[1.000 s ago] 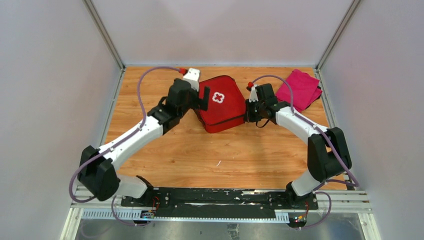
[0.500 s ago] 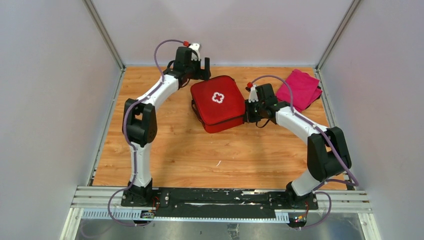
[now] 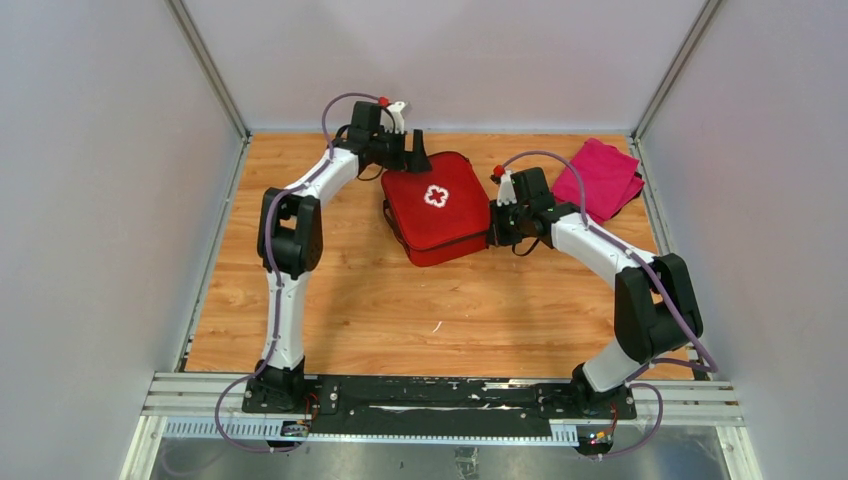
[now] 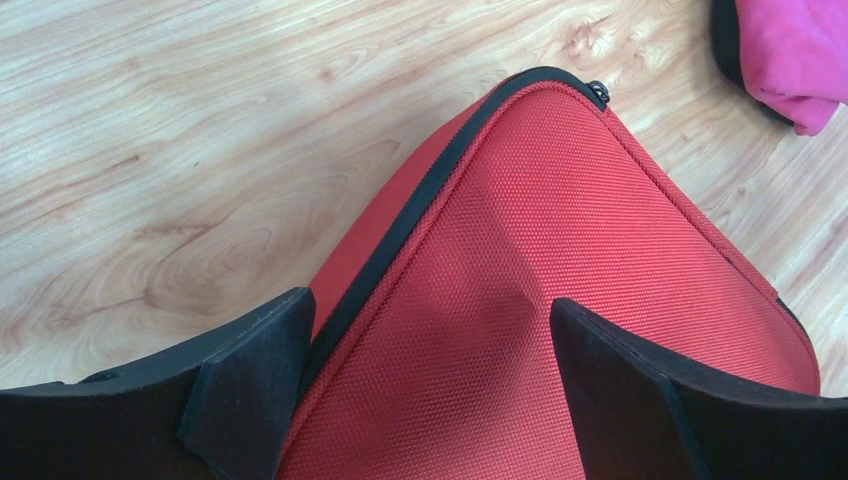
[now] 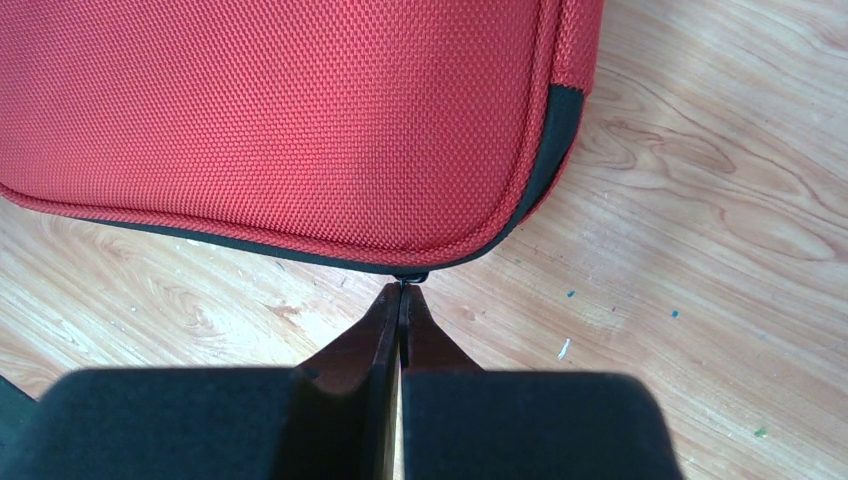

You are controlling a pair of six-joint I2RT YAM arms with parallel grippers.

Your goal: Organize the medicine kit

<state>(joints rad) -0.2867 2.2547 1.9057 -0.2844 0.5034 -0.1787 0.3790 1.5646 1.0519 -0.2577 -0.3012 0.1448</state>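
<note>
The red medicine kit [image 3: 437, 210] lies shut on the wooden table, its white cross facing up. My left gripper [image 3: 415, 152] is open and hovers over the kit's far left corner. In the left wrist view its fingers [image 4: 250, 385] stand either side of the kit's red lid [image 4: 560, 300] and black zip line, touching nothing. My right gripper [image 3: 493, 226] is at the kit's right corner. In the right wrist view its fingertips [image 5: 402, 300] are pressed together on the small black zipper pull [image 5: 410, 276] at the edge of the kit [image 5: 300, 120].
A folded magenta cloth [image 3: 600, 178] lies at the back right, close behind my right arm; it also shows in the left wrist view [image 4: 790, 50]. A second zipper pull [image 4: 598, 93] sits at the kit's far corner. Grey walls enclose the table [image 3: 400, 300].
My left arm has swung from the kit's left side up to the far edge and now holds its open gripper over the kit's far left corner. The right arm and the kit have not moved.
</note>
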